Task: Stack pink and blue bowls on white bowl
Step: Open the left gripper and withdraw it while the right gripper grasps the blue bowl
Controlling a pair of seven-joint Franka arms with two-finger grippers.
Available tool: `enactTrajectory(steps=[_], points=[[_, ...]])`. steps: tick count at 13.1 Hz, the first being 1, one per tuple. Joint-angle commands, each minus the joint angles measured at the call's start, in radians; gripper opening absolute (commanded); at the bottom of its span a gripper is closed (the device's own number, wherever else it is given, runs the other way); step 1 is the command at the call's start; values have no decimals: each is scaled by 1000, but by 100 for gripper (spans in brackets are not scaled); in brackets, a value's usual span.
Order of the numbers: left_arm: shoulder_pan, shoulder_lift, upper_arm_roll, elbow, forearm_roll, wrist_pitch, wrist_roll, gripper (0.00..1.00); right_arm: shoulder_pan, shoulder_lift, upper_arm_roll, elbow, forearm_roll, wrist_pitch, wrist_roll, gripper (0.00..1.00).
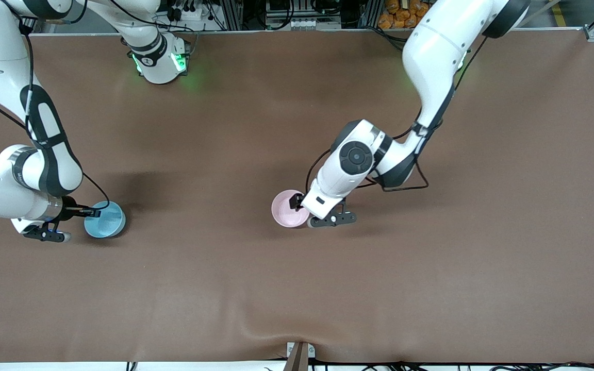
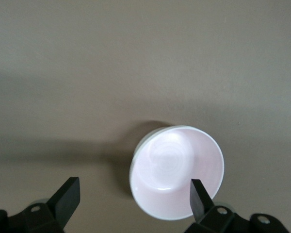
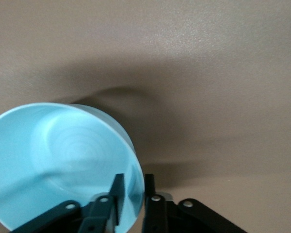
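- Two bowls are attended, one per arm; no white bowl is visible.
- Right gripper [image 3: 131,194], at the right arm's end of the table, straddles the blue bowl's [image 1: 104,219] rim — closing on it.
- Left gripper [image 2: 136,196], fingers spread wide, is above the pink bowl mid-table.
- Advice: move away and leave the pink bowl on the table — keep both bowls level.

Brown table with a pink stack and a blue bowl

The table [image 1: 297,288] is covered in a plain brown mat that ripples slightly at the edge nearest the front camera. Near its middle sits the pink bowl [image 1: 287,208], and in the left wrist view a pale rim shows around and under it, as of another bowl beneath. Toward the right arm's end the blue bowl [image 1: 105,220] rests on the mat, casting a shadow on it
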Motion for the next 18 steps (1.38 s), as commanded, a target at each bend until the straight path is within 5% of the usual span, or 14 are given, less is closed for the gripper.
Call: enactTrajectory(steps=[1, 9, 15, 18], points=[[57, -120, 3, -22, 25, -116, 26, 100, -17, 16, 12, 20, 32, 6, -5, 0], [223, -264, 2, -17, 30, -326, 229, 100, -36, -45, 12, 27, 30, -17, -99, 0], [378, -388, -9, -17, 32, -548, 443, 100, -2, -167, 43, 112, 47, -267, -54, 0], [447, -465, -9, -21, 30, -662, 549, 100, 102, -229, 58, 113, 48, -292, 104, 0]])
